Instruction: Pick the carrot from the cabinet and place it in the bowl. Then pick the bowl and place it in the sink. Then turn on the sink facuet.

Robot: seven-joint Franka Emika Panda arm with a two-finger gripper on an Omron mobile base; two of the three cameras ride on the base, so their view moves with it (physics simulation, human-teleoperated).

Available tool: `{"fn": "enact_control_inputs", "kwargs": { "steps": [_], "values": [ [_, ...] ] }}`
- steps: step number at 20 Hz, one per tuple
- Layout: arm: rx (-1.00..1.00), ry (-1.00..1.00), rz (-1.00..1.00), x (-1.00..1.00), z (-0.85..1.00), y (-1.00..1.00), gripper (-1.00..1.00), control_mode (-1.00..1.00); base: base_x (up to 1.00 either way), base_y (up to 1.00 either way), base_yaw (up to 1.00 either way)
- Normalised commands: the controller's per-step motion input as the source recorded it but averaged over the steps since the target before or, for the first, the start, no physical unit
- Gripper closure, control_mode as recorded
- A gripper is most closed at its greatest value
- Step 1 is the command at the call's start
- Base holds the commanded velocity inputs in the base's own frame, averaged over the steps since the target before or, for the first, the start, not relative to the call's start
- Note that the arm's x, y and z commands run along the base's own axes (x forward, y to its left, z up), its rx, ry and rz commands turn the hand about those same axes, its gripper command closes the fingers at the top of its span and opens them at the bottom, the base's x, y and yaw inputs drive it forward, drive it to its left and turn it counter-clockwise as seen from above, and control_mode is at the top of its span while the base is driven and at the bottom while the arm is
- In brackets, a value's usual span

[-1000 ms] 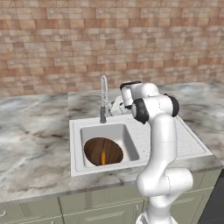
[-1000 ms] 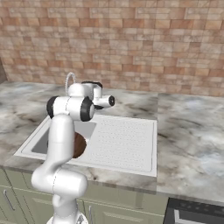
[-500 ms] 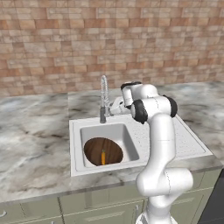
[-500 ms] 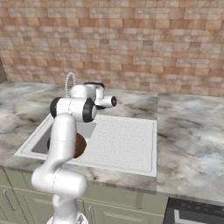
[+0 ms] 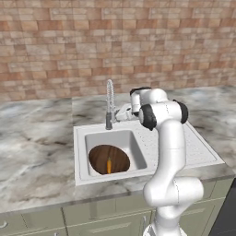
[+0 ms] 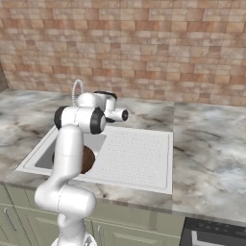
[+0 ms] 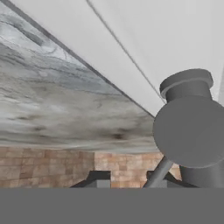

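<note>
The dark brown wooden bowl (image 5: 103, 156) sits in the basin of the white sink (image 5: 81, 138), with the orange carrot (image 5: 109, 165) lying in it. The chrome sink faucet (image 5: 109, 102) rises behind the basin. My gripper (image 5: 121, 112) is low beside the faucet's base, on its right. In the hand view the grey faucet base (image 7: 192, 131) looms close, and its thin lever (image 7: 158, 172) slants down to the right fingertip of my gripper (image 7: 129, 180). The fingertips stand apart, open, with nothing clamped. From the right base view, my arm hides most of the bowl (image 6: 88, 159).
The ribbed drainboard (image 6: 137, 153) lies right of the basin. Marble counter (image 5: 37, 138) runs on both sides, with a brick wall (image 5: 69, 46) behind. Cabinet fronts (image 5: 92, 216) sit below the counter edge, and a dark stove corner (image 6: 214, 235) shows at the lower right.
The hand has crept slightly lower beside the faucet base. Bowl, carrot and faucet have not moved.
</note>
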Motion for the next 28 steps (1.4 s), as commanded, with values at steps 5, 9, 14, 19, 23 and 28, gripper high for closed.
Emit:
{"fn": "enact_control_inputs", "kwargs": {
  "steps": [5, 9, 14, 19, 23, 28],
  "values": [
    [0.07, 0.00, -0.08, 0.00, 0.00, -0.71, 1.00, -1.00, 0.00, 0.00, 0.00],
    [0.09, 0.00, -0.07, 0.00, 0.00, -0.84, 1.00, -1.00, 0.00, 0.00, 0.00],
    [0.13, 0.01, -0.02, 0.00, -0.01, -0.98, 1.00, -1.00, 0.00, 0.00, 0.00],
    [0.15, 0.08, 0.00, 0.05, -0.11, -1.00, 1.00, -1.00, 0.00, 0.00, 0.00],
    [0.14, 0.11, 0.00, 0.06, -0.21, -1.00, 1.00, -1.00, 0.00, 0.00, 0.00],
    [0.09, 0.11, 0.00, 0.07, -0.26, -0.90, 1.00, -1.00, 0.00, 0.00, 0.00]
  ]
}}
